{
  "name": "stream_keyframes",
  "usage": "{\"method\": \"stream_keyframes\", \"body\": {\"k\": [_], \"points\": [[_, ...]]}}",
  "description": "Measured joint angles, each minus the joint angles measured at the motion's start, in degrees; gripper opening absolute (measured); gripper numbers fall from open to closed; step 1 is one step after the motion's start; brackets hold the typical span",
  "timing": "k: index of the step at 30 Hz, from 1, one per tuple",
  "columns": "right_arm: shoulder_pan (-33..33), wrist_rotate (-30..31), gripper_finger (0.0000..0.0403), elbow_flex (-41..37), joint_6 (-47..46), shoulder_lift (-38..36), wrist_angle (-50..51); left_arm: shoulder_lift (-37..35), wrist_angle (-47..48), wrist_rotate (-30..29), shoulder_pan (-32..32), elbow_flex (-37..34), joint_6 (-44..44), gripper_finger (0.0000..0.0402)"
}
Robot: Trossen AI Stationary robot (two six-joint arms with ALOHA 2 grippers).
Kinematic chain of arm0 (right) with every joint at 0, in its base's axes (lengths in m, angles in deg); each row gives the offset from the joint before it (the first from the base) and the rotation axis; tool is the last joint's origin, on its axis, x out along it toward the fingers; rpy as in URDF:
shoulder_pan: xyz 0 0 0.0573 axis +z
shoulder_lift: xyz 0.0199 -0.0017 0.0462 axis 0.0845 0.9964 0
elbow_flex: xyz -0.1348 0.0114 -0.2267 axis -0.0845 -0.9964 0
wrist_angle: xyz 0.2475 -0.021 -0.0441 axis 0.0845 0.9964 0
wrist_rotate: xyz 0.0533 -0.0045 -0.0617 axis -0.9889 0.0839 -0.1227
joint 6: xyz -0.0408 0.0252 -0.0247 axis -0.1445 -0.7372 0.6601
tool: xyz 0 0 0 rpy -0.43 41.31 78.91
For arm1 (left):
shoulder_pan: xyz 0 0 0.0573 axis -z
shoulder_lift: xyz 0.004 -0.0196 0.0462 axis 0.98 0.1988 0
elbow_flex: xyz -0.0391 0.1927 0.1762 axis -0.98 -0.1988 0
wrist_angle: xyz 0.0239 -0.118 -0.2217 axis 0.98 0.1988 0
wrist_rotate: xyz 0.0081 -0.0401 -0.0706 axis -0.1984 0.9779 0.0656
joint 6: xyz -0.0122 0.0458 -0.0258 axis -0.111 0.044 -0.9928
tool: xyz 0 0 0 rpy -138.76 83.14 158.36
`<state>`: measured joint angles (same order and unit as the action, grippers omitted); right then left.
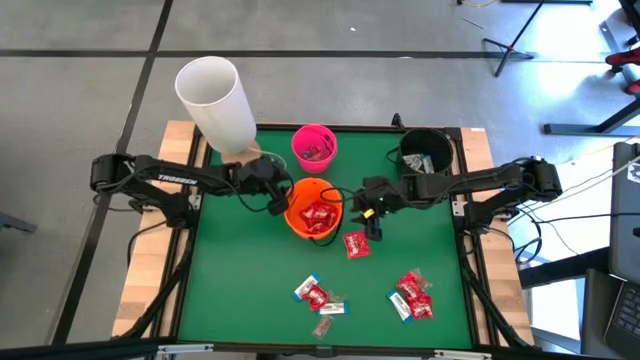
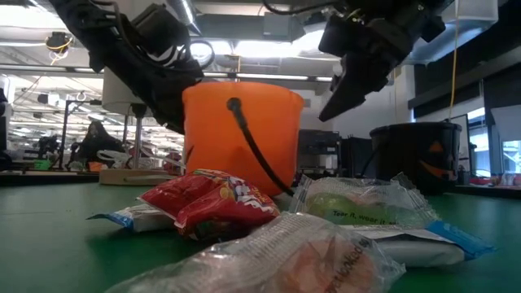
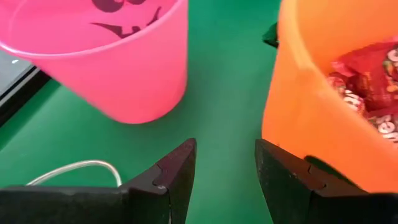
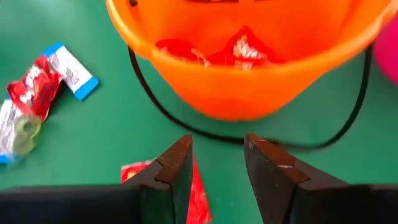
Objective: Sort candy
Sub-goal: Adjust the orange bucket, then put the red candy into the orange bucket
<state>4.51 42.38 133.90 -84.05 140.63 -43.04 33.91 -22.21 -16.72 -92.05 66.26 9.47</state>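
Your left gripper (image 1: 272, 187) hangs at the orange bucket's (image 1: 300, 222) left rim, fingers spread with nothing between them, the pink bucket (image 1: 314, 146) just beyond. A white cylinder (image 1: 215, 100) stands at the table's (image 1: 230, 280) far left corner. Red candy (image 1: 318, 213) already lies inside the orange bucket.

Your right gripper (image 1: 374, 216) hovers just right of that bucket, its fingers likewise parted and empty; one red sweet (image 1: 356, 244) lies on the mat directly beneath it (the wrist view shows it between the fingertips but untouched). The bucket's black wire handle (image 4: 249, 140) droops onto the mat between gripper and bucket.

Farther toward the near edge, a cluster of wrapped sweets (image 1: 318, 298) lies centre, another red pile (image 1: 413, 295) to the right. The black bucket (image 1: 425, 150) stands at the far right. Wrappers are shiny, crinkled; buckets smooth plastic; mat green.
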Motion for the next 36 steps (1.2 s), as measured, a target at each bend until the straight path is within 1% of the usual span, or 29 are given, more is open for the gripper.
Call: {"method": "stream_keyframes", "body": {"k": [3, 5, 9, 13, 19, 22, 24, 27, 32, 34, 36], "points": [[0.0, -0.4, 0.0140, 0.0, -1.5, 0.0, 3.2, 0.0, 0.0, 0.0, 0.7, 0.0, -0.8, 0.0160], [0.5, -2.0, 0.0140, 0.0, -3.2, 0.0, 6.2, -0.4, 0.3, 0.3, 1.3, 0.0, -1.5, 0.0160], [3.9, -1.1, 0.0140, 0.0, -4.5, 1.2, 10.2, -3.0, 0.7, 0.4, 2.9, 0.0, -3.0, 0.0160], [8.2, 1.0, 0.0140, 0.0, -5.6, 3.2, 7.8, -7.4, 2.4, -3.0, 4.9, 0.0, -4.9, 0.0160], [13.1, 7.7, 0.0140, 0.1, -5.7, 8.3, 7.4, -14.9, 6.8, -7.0, 10.2, 0.0, -7.5, 0.0160], [14.0, 7.8, 0.0143, 0.1, -5.6, 10.9, 6.0, -18.1, 9.0, -10.1, 13.8, 0.0, -8.7, 0.0160], [14.3, 6.8, 0.0155, 0.1, -5.7, 12.6, 4.5, -19.9, 9.5, -11.8, 16.2, 0.0, -9.9, 0.0160], [14.2, 6.3, 0.0190, 0.0, -5.7, 14.4, 3.3, -22.3, 10.8, -14.9, 19.4, 0.0, -10.7, 0.0160], [14.2, 9.0, 0.0261, 0.1, -6.0, 15.1, 3.0, -25.5, 12.0, -19.0, 23.7, 0.0, -11.9, 0.0160], [14.2, 9.4, 0.0282, 0.0, -7.1, 15.3, 2.7, -26.3, 11.8, -20.8, 25.1, 0.0, -12.5, 0.0160], [14.2, 9.4, 0.0294, 0.2, -7.7, 16.3, 2.5, -26.9, 12.5, -22.3, 26.2, 0.0, -13.0, 0.0160]]}}
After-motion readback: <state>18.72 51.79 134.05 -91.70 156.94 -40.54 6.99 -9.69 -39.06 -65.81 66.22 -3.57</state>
